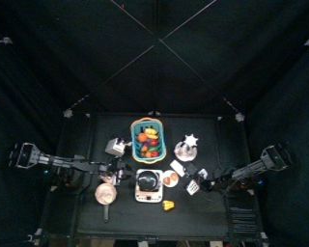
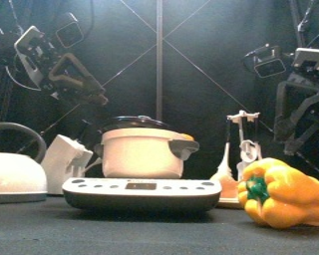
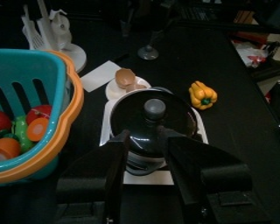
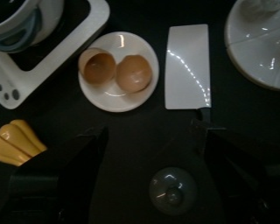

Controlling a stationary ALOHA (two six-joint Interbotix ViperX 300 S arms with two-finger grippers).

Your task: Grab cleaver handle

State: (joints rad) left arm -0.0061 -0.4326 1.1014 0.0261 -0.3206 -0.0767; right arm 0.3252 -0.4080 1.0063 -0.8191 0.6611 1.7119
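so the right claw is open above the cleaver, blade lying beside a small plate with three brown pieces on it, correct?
Not quite: the plate holds two brown pieces, not three. The right wrist view shows it. The rest holds: the right claw is open above the cleaver handle, blade beside the plate.

Black curtains [image 1: 67,58] close in the back and both sides of the pen, hung from thin crossing poles [image 1: 154,41], around a small black table [image 1: 80,217].
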